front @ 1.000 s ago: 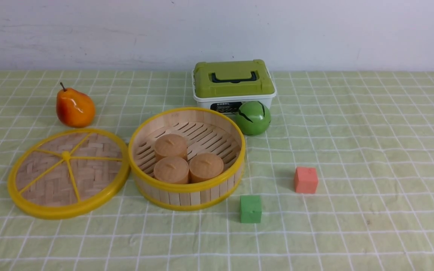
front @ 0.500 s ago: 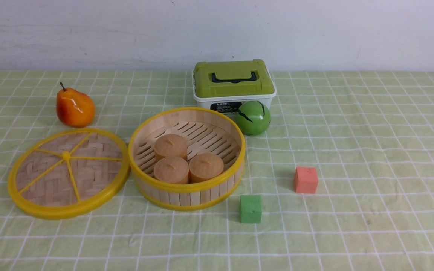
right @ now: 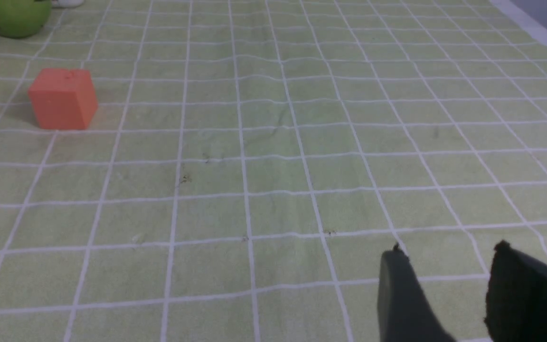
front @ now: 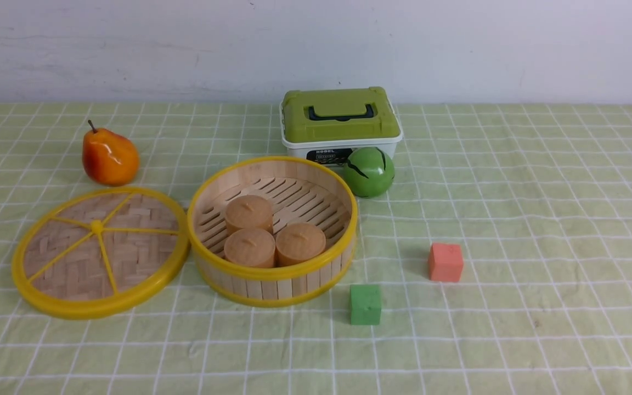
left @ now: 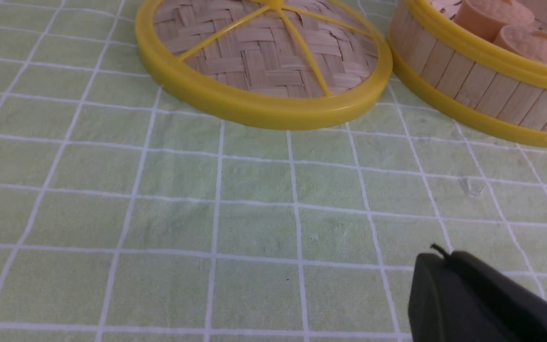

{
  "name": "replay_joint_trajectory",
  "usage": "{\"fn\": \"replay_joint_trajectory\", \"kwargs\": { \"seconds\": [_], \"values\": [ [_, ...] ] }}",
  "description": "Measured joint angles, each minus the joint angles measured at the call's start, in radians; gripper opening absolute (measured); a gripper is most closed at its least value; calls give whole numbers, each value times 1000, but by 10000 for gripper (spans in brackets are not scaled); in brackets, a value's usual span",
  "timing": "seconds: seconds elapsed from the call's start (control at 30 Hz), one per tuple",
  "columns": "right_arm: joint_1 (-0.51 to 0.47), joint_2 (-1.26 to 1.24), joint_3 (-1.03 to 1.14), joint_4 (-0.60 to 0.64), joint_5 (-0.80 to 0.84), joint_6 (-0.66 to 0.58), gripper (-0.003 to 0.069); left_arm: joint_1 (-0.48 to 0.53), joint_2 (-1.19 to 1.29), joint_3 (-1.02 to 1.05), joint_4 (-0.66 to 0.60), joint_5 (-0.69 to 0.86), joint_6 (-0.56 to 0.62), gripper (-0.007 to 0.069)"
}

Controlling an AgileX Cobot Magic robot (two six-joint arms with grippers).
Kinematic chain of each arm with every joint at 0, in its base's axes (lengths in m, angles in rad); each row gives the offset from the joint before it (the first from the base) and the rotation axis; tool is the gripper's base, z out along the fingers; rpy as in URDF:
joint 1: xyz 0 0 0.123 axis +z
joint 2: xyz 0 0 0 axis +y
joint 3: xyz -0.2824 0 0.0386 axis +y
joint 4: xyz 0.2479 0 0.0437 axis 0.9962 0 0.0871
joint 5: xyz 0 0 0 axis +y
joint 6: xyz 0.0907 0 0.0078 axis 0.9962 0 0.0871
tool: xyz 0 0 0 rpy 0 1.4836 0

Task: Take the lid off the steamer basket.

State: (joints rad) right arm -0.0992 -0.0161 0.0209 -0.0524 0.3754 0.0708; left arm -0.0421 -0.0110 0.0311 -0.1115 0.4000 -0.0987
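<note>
On the far left I saw an orange-red pear (front: 110, 157) with a dark stem. Far off near the middle stood a white box (front: 342, 126) with an olive-green lid and a black handle, and just right of its near side I saw a round green ball (front: 368, 171) with black streaks. Nearer and to the right sat a coral-red block (front: 445, 263); nearer still, left of that one, I saw a green block (front: 365, 304). Both rested on a green cloth (front: 541, 329) with white grid lines.

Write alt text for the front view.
A round steamer basket stands uncovered on a checked cloth, three bun-like pieces inside, its woven lid lying to the left. Around them: a pear, a green-lidded box, a green ball and two blocks.
</note>
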Motion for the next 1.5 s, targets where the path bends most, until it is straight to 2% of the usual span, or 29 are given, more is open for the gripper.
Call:
{"fn": "replay_joint_trajectory", "kwargs": {
  "seconds": [1.5],
  "values": [
    [0, 0, 0, 0, 0, 0, 241, 0, 0, 0, 0, 0, 0, 5]
  ]
}}
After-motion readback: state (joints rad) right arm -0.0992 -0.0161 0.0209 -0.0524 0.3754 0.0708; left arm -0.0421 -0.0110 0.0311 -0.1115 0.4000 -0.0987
